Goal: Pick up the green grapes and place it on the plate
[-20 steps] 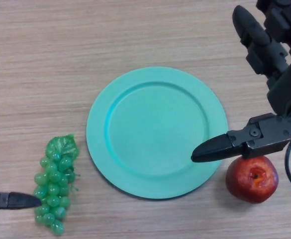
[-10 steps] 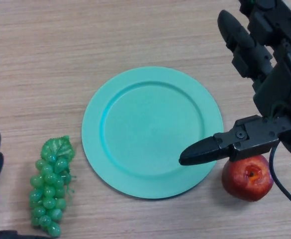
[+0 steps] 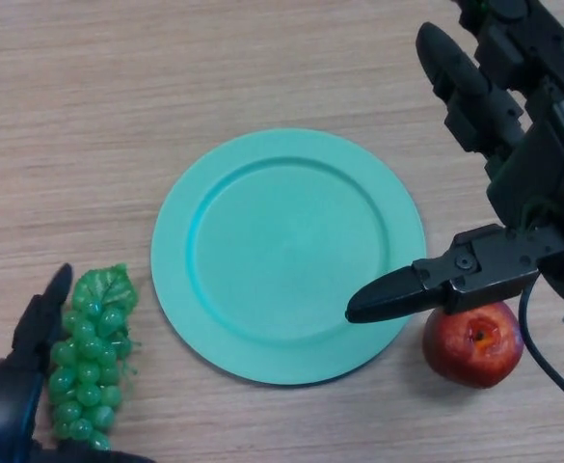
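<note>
A bunch of green grapes (image 3: 89,357) lies on the wooden table at the lower left, left of the empty teal plate (image 3: 286,253). My left hand (image 3: 16,386) comes in at the bottom left corner. Its fingers stand along the left side of the grapes and its thumb shows just below the bunch, so the hand is open around the grapes. My right hand (image 3: 513,193) hangs open at the right, its thumb stretched over the plate's right rim, holding nothing.
A red apple (image 3: 472,342) sits on the table just right of the plate, under my right hand's thumb. The wooden table (image 3: 118,96) stretches to the back and left.
My left hand has come down and in from the left edge and now brackets the grapes. The view has shifted slightly, so the plate and apple sit a little further left. The right hand holds its pose.
</note>
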{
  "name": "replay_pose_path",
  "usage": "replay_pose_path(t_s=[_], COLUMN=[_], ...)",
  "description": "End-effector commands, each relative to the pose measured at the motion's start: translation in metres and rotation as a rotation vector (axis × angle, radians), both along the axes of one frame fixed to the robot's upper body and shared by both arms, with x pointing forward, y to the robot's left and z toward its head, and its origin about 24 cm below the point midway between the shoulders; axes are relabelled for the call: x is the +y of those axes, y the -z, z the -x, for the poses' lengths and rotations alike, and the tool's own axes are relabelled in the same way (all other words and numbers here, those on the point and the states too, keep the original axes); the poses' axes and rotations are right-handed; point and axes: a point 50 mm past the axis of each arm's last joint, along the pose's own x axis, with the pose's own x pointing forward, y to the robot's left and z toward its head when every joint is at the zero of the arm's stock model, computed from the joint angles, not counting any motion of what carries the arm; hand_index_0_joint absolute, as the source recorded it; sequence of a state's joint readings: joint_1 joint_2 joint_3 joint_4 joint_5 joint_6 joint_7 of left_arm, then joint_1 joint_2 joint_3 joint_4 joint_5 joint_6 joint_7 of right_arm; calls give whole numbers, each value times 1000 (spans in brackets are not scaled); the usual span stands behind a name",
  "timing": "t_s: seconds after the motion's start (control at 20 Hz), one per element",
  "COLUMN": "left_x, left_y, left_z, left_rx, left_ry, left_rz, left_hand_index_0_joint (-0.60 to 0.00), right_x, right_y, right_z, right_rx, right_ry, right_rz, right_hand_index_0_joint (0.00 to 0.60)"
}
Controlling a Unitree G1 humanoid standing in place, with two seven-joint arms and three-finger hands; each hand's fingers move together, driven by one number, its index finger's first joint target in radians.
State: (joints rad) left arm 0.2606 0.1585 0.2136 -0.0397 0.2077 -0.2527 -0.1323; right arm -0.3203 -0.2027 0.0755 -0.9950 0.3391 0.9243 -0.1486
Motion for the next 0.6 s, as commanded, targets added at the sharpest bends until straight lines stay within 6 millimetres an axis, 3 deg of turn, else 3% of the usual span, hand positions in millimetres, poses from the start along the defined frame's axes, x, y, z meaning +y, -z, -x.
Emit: replay_pose_path(t_s=[0.05,0.1,0.15,0.3,0.45,0.55,0.6], left_x=[7,7,9,14,18,20,21], left_y=[-23,-25,-24,-23,-49,-68,-69], left_z=[-4,-7,-8,-3,5,10,10], left_rx=[-151,-164,-171,-159,-289,-380,-387], left_ry=[-4,-24,-42,-20,-26,-48,-50], left_rz=[-24,2,-51,-119,130,129,127], left_hand_index_0_joint=[-450,-550,-600,-600,-600,-600,-600], right_x=[-9,-10,-12,-13,-11,-10,-10], right_y=[-24,-24,-24,-24,-24,-25,-25], right_z=[11,11,11,12,11,12,12], right_rx=[-182,-182,-182,-184,-175,-170,-170], right_ry=[28,30,33,34,29,24,24], right_rz=[-55,-58,-57,-62,-73,-85,-86], right_hand_index_0_joint=[0,0,0,0,0,0,50])
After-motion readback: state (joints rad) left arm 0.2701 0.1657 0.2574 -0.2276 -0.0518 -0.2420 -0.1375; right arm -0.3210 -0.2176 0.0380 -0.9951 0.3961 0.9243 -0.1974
